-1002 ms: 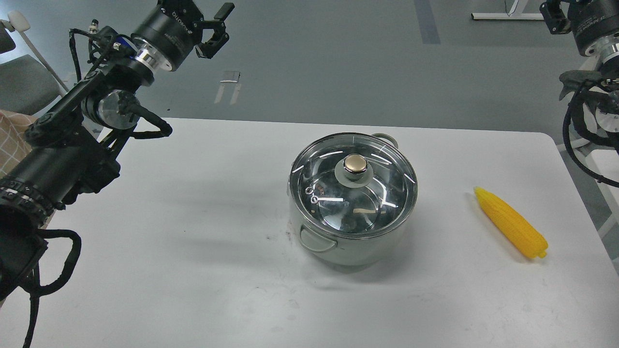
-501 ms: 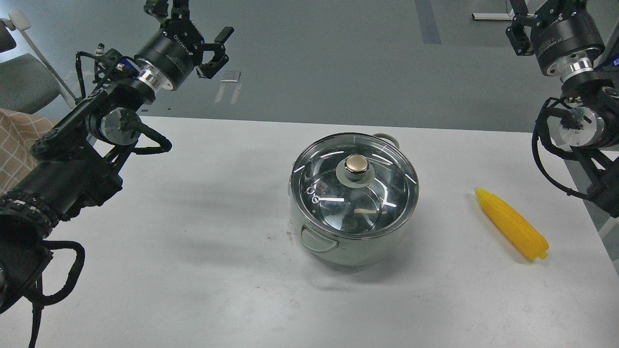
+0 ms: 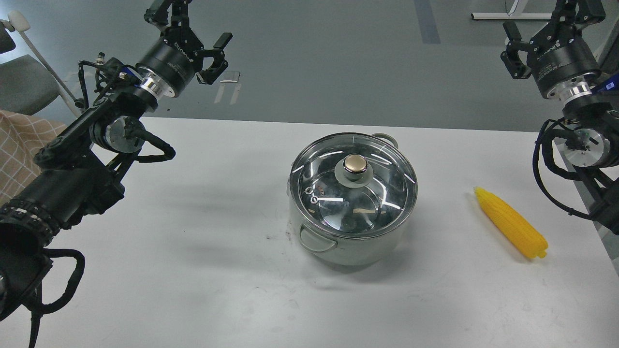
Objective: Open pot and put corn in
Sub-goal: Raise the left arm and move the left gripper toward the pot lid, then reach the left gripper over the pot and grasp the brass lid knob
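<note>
Since earlier frames: right claw (image 3: 551, 21) moved in from the top-right edge, now fully in view beyond bench's far right corner; left claw (image 3: 191, 19) shifted slightly down, still beyond far left edge. Both claws spread, holding nothing, well apart from pot and corn. Pot (image 3: 353, 244) unmoved at bench (image 3: 193, 270) centre, glass lid (image 3: 319, 179) w/ gold knob (image 3: 355, 163) still on, closed. Corn (image 3: 510, 222) unmoved, lying flat on bench right of pot, clear of it, tapered end toward far side, blunt end nearer right edge.
</note>
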Controlling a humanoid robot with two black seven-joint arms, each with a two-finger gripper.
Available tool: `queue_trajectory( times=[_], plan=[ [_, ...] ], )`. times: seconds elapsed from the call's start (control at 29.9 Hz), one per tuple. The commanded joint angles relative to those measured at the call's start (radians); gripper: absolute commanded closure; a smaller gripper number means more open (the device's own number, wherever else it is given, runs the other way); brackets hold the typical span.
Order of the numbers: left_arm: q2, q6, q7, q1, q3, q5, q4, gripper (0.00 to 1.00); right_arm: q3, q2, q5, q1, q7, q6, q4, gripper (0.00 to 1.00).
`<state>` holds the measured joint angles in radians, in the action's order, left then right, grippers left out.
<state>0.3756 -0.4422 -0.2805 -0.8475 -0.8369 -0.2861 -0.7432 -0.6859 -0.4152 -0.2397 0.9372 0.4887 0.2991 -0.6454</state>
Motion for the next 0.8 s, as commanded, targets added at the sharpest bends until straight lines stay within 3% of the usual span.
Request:
queue_trajectory(
  times=[0.0, 0.27, 0.33, 0.37, 0.53, 0.63, 0.77],
  plan=[
    [0.009, 0.003, -0.002, 0.019, -0.008, -0.008, -0.053, 0.02, 0.0, -0.001, -0.003, 0.0, 0.0, -0.006, 0.001, 0.0],
    [0.032, 0.022, -0.045, 0.013, -0.005, -0.203, -0.152, 0.02, 0.005, -0.037, -0.001, -0.001, 0.0, -0.018, -0.002, 0.0],
    [0.084, 0.022, -0.046, 0.011, -0.007, -0.36, -0.269, 0.02, 0.003, -0.05, -0.003, 0.0, 0.0, -0.02, -0.005, 0.0],
    [0.085, 0.022, -0.046, 0.011, -0.007, -0.361, -0.269, 0.02, 0.003, -0.05, -0.003, 0.0, 0.0, -0.02, -0.005, 0.0],
    [0.169, 0.048, -0.046, -0.007, -0.011, -0.727, -0.578, 0.02, 0.005, -0.051, -0.013, -0.023, 0.0, -0.028, 0.004, 0.0],
    [0.175, 0.068, -0.046, -0.016, -0.01, -0.882, -0.651, 0.02, 0.003, -0.051, -0.013, -0.029, 0.0, -0.048, 0.004, 0.0],
    [0.152, 0.086, -0.052, -0.016, 0.001, -1.314, -0.751, 0.02, 0.003, -0.048, -0.012, -0.055, 0.0, -0.086, 0.001, 0.0]
  ],
)
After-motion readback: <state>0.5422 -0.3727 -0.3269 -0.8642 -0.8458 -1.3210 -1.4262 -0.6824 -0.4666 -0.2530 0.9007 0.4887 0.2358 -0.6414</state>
